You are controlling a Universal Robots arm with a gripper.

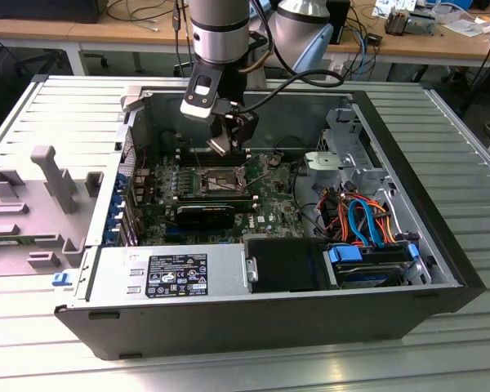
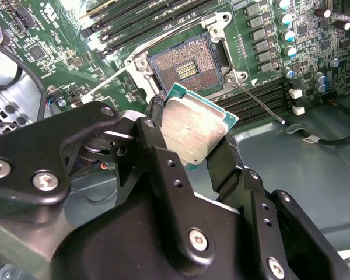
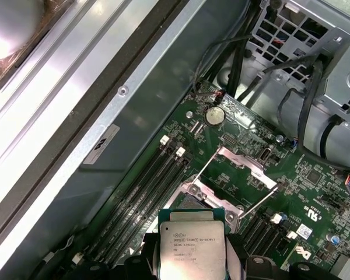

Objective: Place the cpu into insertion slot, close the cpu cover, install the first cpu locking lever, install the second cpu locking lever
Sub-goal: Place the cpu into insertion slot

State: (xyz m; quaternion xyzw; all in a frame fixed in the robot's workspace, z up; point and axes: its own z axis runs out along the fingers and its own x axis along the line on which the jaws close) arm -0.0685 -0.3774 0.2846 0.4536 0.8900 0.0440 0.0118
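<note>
The tool (image 2: 192, 141) is clenched on the cpu (image 2: 195, 127): in the second wrist view its two black fingers (image 2: 163, 166) press on opposite edges of the chip, whose silver top is tilted. The cpu hangs near the insertion slot (image 2: 186, 67) and apart from it, not seated.

This same view gives the insertion slot open, with its dark contact field bare, and the thin locking levers (image 2: 259, 102) standing free beside it. In the first wrist view the cpu (image 3: 191, 248) covers most of the insertion slot, and its top carries dark print and a small code square. Just beyond the insertion slot there, the cpu cover (image 3: 240, 168) stands raised, a silver frame with a window. Further from the slot sits a round coin battery (image 3: 214, 115).

The exterior view gives the whole open computer case (image 1: 441, 245) on the slatted counter (image 1: 465, 147). There the tool (image 1: 229, 140) hangs just above the insertion slot (image 1: 220, 178). In front of the slot, at the case's near wall, lies the power supply (image 1: 131, 273) with a black label (image 1: 176, 275) of white print.
</note>
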